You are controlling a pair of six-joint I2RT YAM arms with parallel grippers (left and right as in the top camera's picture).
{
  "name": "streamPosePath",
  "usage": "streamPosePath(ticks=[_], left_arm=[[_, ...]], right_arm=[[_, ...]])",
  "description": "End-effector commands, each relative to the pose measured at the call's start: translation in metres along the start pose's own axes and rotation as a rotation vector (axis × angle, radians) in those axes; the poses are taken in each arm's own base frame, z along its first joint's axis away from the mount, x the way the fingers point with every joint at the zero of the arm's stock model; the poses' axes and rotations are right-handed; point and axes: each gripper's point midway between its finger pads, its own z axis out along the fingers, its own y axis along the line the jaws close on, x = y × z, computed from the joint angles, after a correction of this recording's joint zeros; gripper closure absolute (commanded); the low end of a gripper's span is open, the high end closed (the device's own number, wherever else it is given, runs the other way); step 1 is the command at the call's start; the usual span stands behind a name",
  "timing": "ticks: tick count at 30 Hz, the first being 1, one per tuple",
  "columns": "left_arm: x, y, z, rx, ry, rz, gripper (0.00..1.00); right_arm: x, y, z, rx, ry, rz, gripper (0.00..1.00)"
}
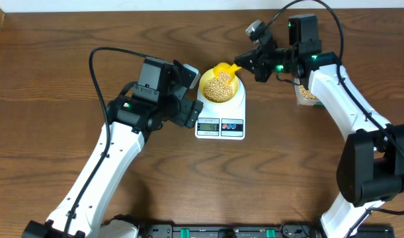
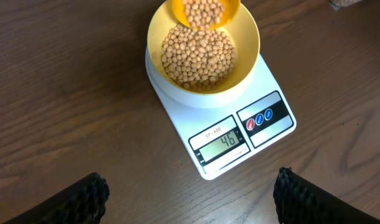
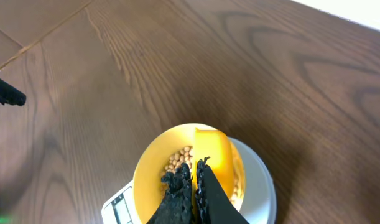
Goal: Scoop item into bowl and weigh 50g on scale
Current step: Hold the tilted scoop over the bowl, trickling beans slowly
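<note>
The white scale (image 1: 220, 129) stands mid-table with the pale yellow bowl (image 1: 203, 90) on its platform. A heap of tan beans (image 1: 219, 86) fills the bowl. My right gripper (image 1: 246, 63) is shut on the handle of a yellow scoop (image 1: 225, 69), held tilted over the bowl's far rim. In the left wrist view the scoop (image 2: 205, 11) still holds beans above the bowl (image 2: 249, 45), and the scale's display (image 2: 224, 144) reads 46. My left gripper (image 1: 189, 92) stands open and empty just left of the scale. In the right wrist view the fingers (image 3: 183, 186) pinch the scoop (image 3: 213, 154).
A clear tub of beans (image 1: 308, 93) sits at the right, partly hidden behind my right arm. Dark wooden table (image 1: 49, 79) lies all round the scale. Black equipment runs along the front edge (image 1: 215, 231).
</note>
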Motion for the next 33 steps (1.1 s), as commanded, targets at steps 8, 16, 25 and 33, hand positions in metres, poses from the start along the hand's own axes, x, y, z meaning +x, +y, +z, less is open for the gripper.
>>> streamPosePath(ticks=[8,16,25,33], left_arm=[[0.0005,-0.0003,-0.0002,0.006,-0.001,0.014,0.13],[0.0005,-0.0003,-0.0002,0.006,-0.001,0.014,0.13],[0.0005,-0.0003,-0.0002,0.006,-0.001,0.014,0.13],[0.0005,-0.0003,-0.0002,0.006,-0.001,0.014,0.13]], right_arm=[[0.0011,0.0025,0.0055,-0.01,0.003,0.05,0.99],[0.0025,0.0017,0.0064,0.0,0.011,0.037,0.99],[0.0045,0.002,0.0068,0.002,0.019,0.05,0.99],[0.0019,0.0008,0.0068,0.007,0.01,0.048,0.99]])
